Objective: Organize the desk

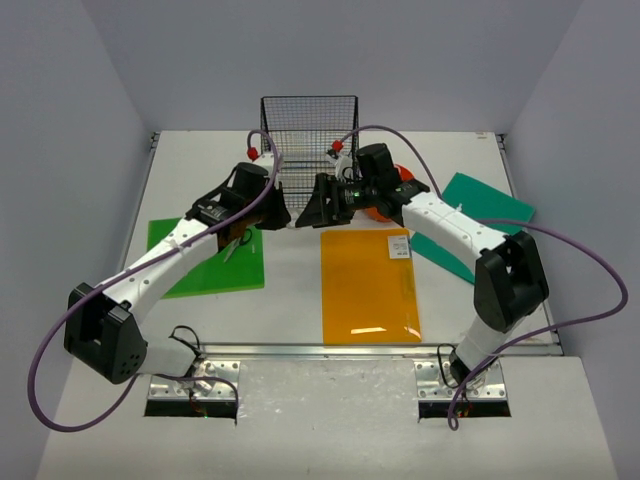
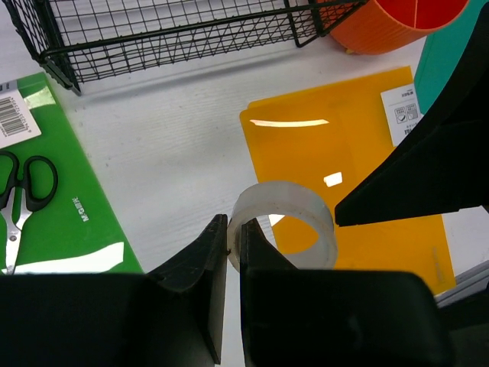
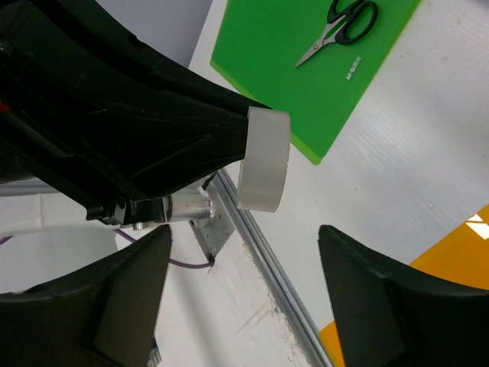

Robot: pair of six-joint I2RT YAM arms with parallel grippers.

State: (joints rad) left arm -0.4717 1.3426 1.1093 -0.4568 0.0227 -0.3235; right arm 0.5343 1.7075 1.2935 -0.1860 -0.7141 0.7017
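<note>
White desk (image 1: 290,285) carries three folders (image 1: 368,285), one scissors (image 2: 23,195); left hand (image 2: 233,233) pinches one tape roll (image 2: 284,218), right hand (image 3: 244,233) spread.

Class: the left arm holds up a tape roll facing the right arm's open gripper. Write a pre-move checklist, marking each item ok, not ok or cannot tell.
1. Left gripper shut on the tape roll wall: ok.
2. Right gripper open: ok.
3. Roll centred above the gap between the right fingers: ok.
4. Distance from roll to those fingers: cannot tell.
5. Roll lifted off the desk: ok.
6. Scissors on the green folder, apart from both grippers: ok.
</note>
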